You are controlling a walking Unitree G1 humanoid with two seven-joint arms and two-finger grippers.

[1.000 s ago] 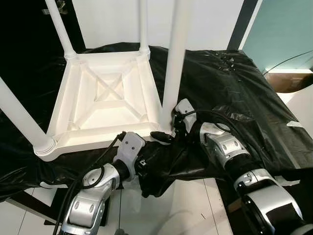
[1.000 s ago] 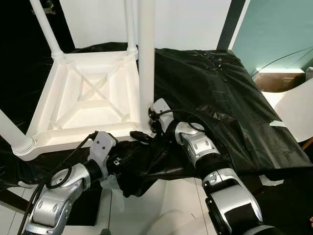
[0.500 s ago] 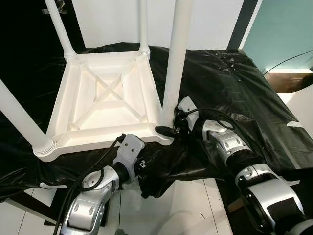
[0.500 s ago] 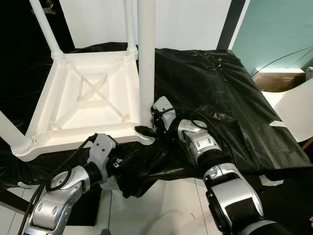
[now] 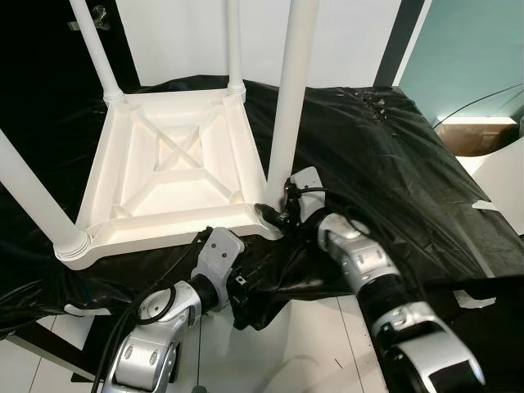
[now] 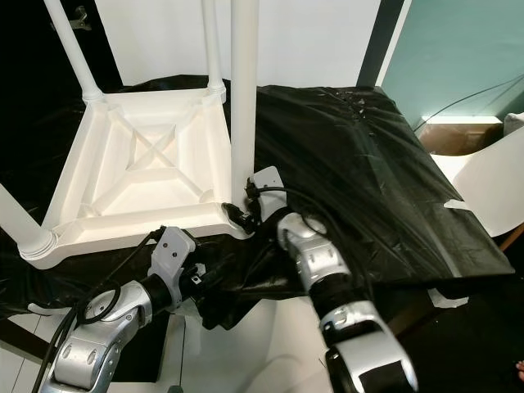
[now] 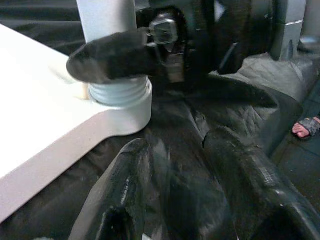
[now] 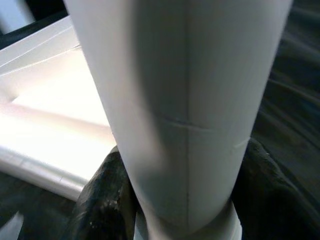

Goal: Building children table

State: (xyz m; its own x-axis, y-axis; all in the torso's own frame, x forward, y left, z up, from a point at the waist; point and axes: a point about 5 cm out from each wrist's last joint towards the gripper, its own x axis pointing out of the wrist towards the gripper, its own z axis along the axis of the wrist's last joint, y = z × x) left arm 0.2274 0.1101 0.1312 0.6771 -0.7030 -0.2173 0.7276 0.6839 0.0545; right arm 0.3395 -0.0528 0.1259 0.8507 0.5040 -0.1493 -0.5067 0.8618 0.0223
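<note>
Right pincer (image 5: 274,214) clamped on near leg (image 5: 288,98) at its base, table (image 5: 176,168) upside down alongside. Left pincer (image 7: 187,165) parted, empty, just below corner. I judge all four legs in, final tightening left.

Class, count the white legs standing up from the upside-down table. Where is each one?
4: near-left corner, far-left corner, far-right corner, and near-right corner, gripped at its base by the right gripper.
</note>
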